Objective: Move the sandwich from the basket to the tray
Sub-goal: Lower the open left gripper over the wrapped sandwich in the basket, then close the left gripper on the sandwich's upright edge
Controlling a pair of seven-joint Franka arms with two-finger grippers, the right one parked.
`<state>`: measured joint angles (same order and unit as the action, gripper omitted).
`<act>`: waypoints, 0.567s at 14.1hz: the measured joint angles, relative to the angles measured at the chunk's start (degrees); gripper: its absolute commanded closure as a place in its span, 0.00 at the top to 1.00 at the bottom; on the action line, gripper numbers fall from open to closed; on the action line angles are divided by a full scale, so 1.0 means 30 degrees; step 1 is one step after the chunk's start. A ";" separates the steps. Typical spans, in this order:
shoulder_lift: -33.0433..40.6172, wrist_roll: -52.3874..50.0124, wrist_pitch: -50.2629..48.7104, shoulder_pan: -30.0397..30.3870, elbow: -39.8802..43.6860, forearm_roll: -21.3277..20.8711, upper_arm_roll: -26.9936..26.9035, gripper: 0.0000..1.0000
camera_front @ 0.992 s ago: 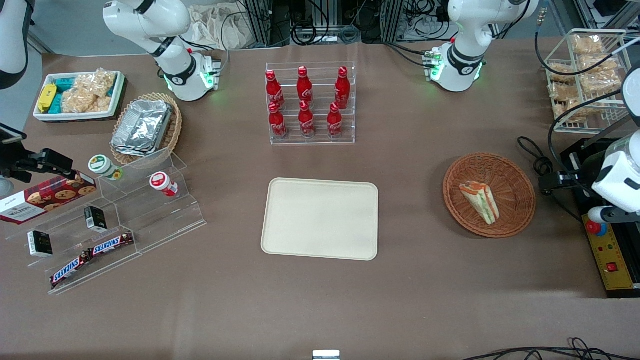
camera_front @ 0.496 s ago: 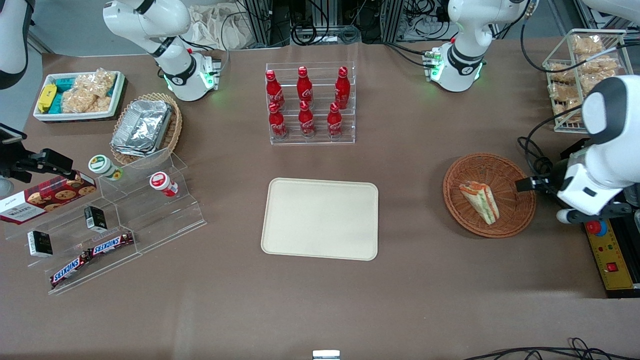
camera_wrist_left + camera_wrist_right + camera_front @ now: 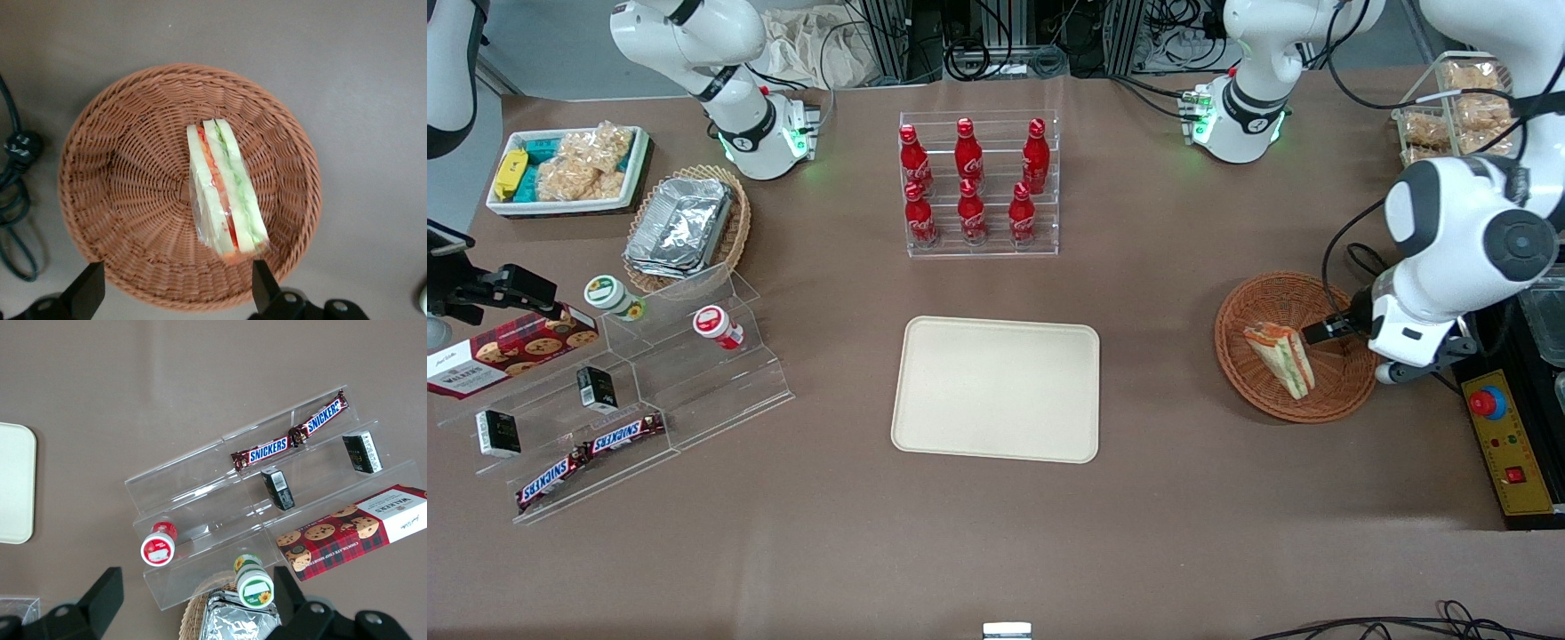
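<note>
The sandwich point(image 3: 1280, 357), a clear-wrapped wedge of white bread with orange and green filling, lies in the round reddish-brown wicker basket point(image 3: 1272, 298) toward the working arm's end of the table. My left gripper point(image 3: 1318, 331) hovers over the basket's edge beside the sandwich, open and holding nothing. In the left wrist view the sandwich point(image 3: 227, 193) rests near the middle of the basket point(image 3: 127, 187). The two dark fingertips point(image 3: 262, 283) of the gripper point(image 3: 177, 293) stand wide apart above the basket's rim. The cream tray point(image 3: 996, 388) sits bare at mid-table.
A clear rack of red cola bottles point(image 3: 978, 182) stands farther from the camera than the tray. A black cable point(image 3: 17, 193) lies beside the basket. A yellow control box with a red button point(image 3: 1504, 444) and a wire rack of snack bags point(image 3: 1449, 133) border the working arm's end.
The left arm has swung in from the table's end toward the basket. Its gripper now hangs over the basket's rim beside the sandwich. The sandwich, basket and tray have not moved.
</note>
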<state>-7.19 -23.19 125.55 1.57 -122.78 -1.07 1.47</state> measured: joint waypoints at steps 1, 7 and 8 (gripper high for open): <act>-0.0090 -0.0321 0.0725 0.0001 -0.0630 0.0002 -0.0015 0.99; -0.1100 -0.2575 0.2891 0.0002 -0.1201 0.0019 -0.0022 0.99; -0.1222 -0.2667 0.3116 0.0002 -0.1201 0.0019 -0.0022 0.99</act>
<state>-10.86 -31.19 134.90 1.58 -126.38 -1.02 1.40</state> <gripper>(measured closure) 0.009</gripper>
